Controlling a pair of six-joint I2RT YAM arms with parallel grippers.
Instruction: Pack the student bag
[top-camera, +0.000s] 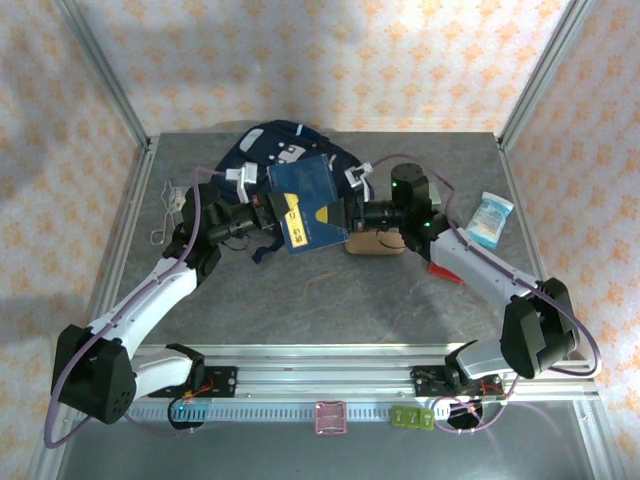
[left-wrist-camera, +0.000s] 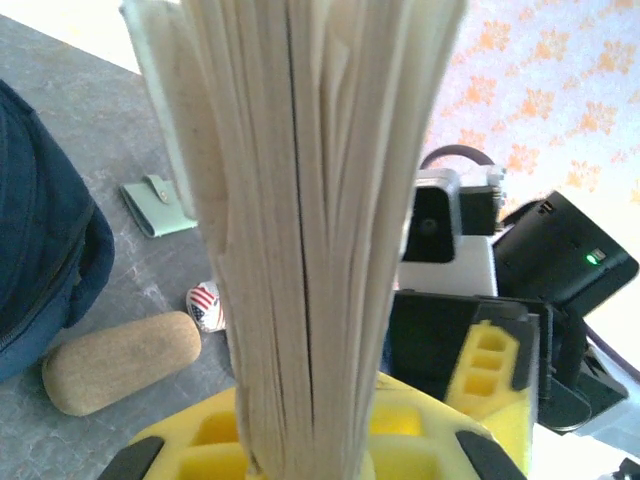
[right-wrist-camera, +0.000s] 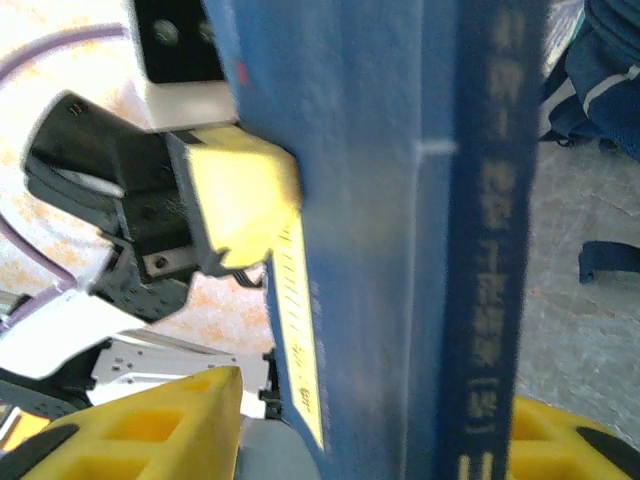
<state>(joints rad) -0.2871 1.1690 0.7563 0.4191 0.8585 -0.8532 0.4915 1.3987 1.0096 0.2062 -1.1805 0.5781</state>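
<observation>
Clamping the blue book (top-camera: 305, 185), my left end effector (top-camera: 286, 214) is hovering just beside the student bag (top-camera: 285, 140); my right end effector (top-camera: 344, 213) is gaping around it.

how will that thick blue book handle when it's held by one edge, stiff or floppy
Probably fairly stiff: the blue book looks thick and unbent in the top view. Likely heavy for its size, so it may pivot in the left gripper, which pinches only one edge. Its pages fan apart slightly, so the free side might splay.
</observation>
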